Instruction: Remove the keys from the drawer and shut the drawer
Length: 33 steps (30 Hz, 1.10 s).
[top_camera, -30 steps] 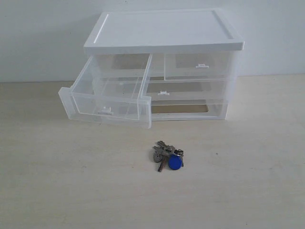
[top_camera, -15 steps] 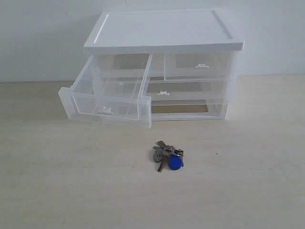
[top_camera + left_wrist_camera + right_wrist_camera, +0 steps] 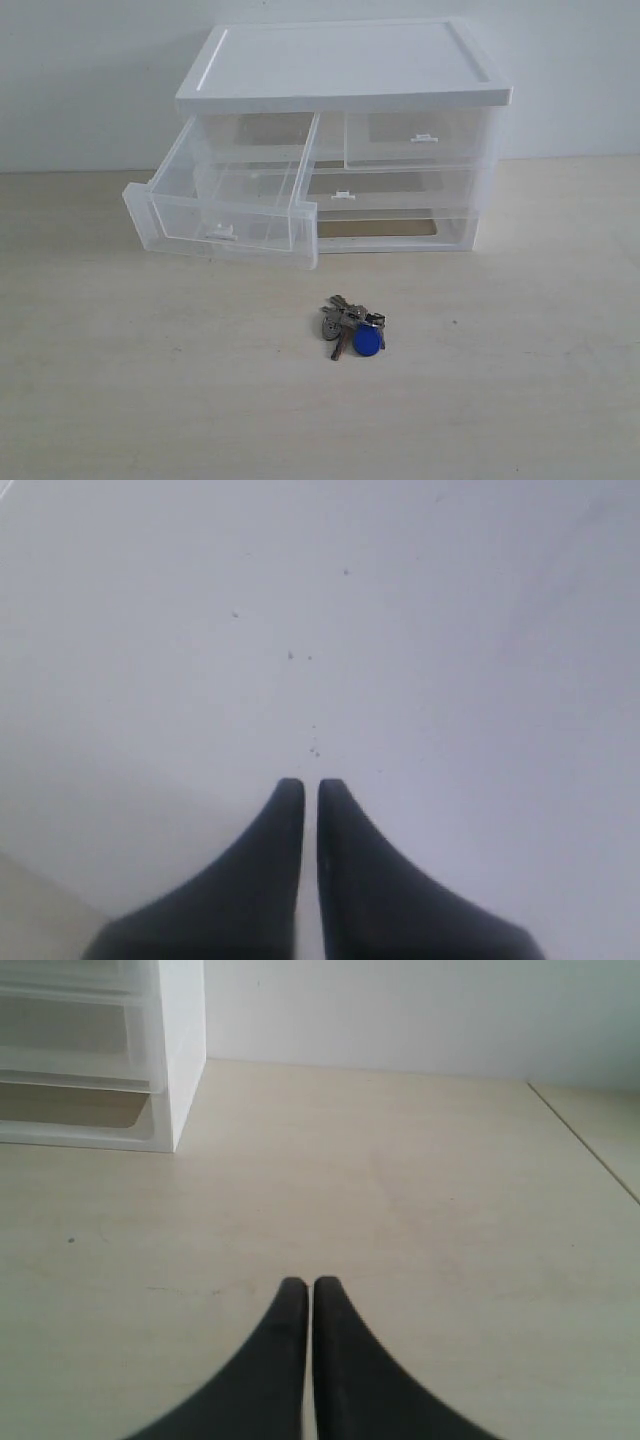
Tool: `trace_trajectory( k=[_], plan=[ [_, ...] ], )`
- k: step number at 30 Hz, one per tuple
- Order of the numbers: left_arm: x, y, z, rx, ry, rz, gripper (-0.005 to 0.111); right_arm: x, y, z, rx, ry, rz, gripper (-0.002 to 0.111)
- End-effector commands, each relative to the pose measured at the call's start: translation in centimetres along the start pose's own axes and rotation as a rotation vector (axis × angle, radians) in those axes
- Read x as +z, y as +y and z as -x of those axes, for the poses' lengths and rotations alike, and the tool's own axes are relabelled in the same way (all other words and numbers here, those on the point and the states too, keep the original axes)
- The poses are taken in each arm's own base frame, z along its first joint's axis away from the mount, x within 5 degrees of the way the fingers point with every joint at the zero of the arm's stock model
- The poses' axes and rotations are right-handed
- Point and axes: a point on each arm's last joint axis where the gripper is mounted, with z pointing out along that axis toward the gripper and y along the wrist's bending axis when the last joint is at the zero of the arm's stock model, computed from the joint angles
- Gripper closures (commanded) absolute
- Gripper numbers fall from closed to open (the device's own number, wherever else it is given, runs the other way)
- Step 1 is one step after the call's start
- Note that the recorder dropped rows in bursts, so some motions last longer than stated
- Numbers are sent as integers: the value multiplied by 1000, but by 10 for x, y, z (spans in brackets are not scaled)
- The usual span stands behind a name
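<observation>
1. A pale wood-grain table (image 3: 500, 380) stands against a plain white wall (image 3: 90, 80). On it sits a clear plastic cabinet (image 3: 340, 65) with a white top.
2. Exterior view: the drawer (image 3: 220, 225), the left one of the top pair, is pulled far out and skewed, with its front swung toward the left. Its white tab handle (image 3: 220, 232) faces the camera.
3. The right drawer (image 3: 420, 140) and the wide drawer (image 3: 390, 190) below are pushed in.
4. The keys (image 3: 345, 322) lie on the table in front of the cabinet, outside the drawer and apart from its front corner. The blue fob (image 3: 367, 343) rests on the side of the bunch nearest the camera.
5. Only the exterior view shows the keys and the drawer. The grippers show only in the wrist views.
6. Left wrist view: the left gripper (image 3: 309, 790) has its fingers pressed nearly together, holding nothing. Behind it is a whitish surface with a few dark specks.
7. Right wrist view: the right gripper (image 3: 309, 1288) likewise has its fingers together, holding nothing, over bare table. The cabinet's side (image 3: 180, 1060) is well apart from it, and a seam (image 3: 585, 1135) crosses the table.
8. Nothing lies between the keys and the drawer front.
</observation>
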Motion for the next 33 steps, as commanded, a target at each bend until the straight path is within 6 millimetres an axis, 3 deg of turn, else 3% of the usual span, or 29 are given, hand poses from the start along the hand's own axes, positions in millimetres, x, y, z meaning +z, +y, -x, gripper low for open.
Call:
trace_trajectory(
  k=[1, 6, 9, 14, 17, 21, 24, 28, 33],
  plan=[
    [3, -23, 17, -6, -28, -141, 102, 0, 0, 1, 1, -9, -4, 108],
    [28, -54, 30, 131, 127, -278, 102, 0, 0, 1, 1, -9, -4, 108],
    [52, -61, 21, 266, 290, -332, 102, 0, 0, 1, 1, -9, -4, 108],
    [85, -41, -19, 283, 544, -290, 102, 0, 0, 1, 1, -9, -4, 108],
    [93, -38, -48, 305, 676, -430, 102, 0, 0, 1, 3, -9, -4, 108],
    [108, -14, -84, 267, 830, -378, 102, 0, 0, 1, 3, -9, -2, 108],
    [111, -14, -107, 255, 877, -475, 102, 0, 0, 1, 3, -9, -2, 108],
    [110, -24, -145, 374, 944, -615, 102, 0, 0, 1, 3, -9, -2, 108],
    [131, -52, -182, 459, 887, -699, 102, 0, 0, 1, 3, -9, -2, 108]
  ],
)
